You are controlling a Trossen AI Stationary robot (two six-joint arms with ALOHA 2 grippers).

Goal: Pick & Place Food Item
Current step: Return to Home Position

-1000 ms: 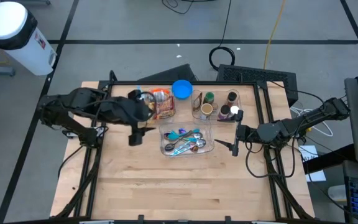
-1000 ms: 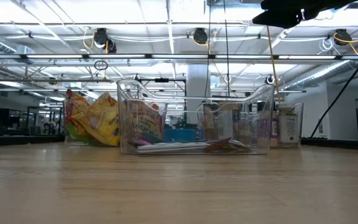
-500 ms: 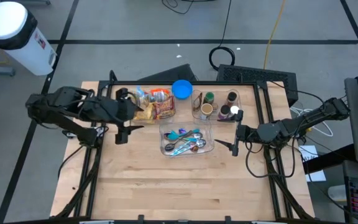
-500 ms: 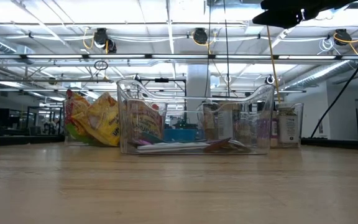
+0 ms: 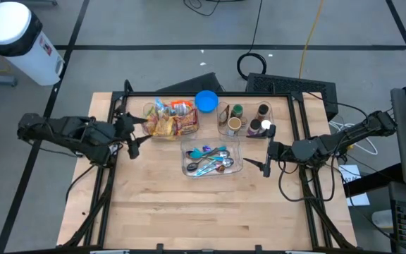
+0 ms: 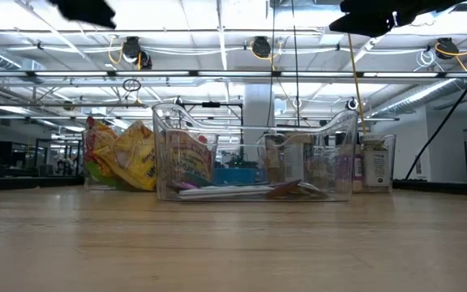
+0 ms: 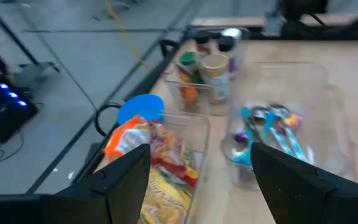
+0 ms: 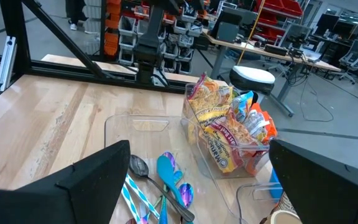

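Observation:
Several snack bags, yellow and orange [image 5: 169, 121], lie in a clear bin at the table's far left. They also show in the low view [image 6: 124, 154], the left wrist view [image 7: 160, 162] and the right wrist view [image 8: 225, 124]. My left gripper [image 5: 131, 137] is open and empty, left of that bin; its fingers stand wide apart in the left wrist view [image 7: 197, 152]. My right gripper [image 5: 266, 150] is open and empty, to the right of the utensil bin [image 5: 210, 159], and its fingers stand wide apart in the right wrist view [image 8: 199, 149].
A clear bin of spoons and other utensils [image 6: 250, 182] stands mid-table. A clear bin of bottles and jars [image 5: 249, 120] stands at the far right. A blue round lid or bowl [image 5: 206, 101] sits at the far edge. The near half of the wooden table [image 5: 203, 212] is bare.
My left gripper has drawn back from over the snack bin toward the table's left edge, uncovering the yellow bag. The bags and bins have stayed where they were.

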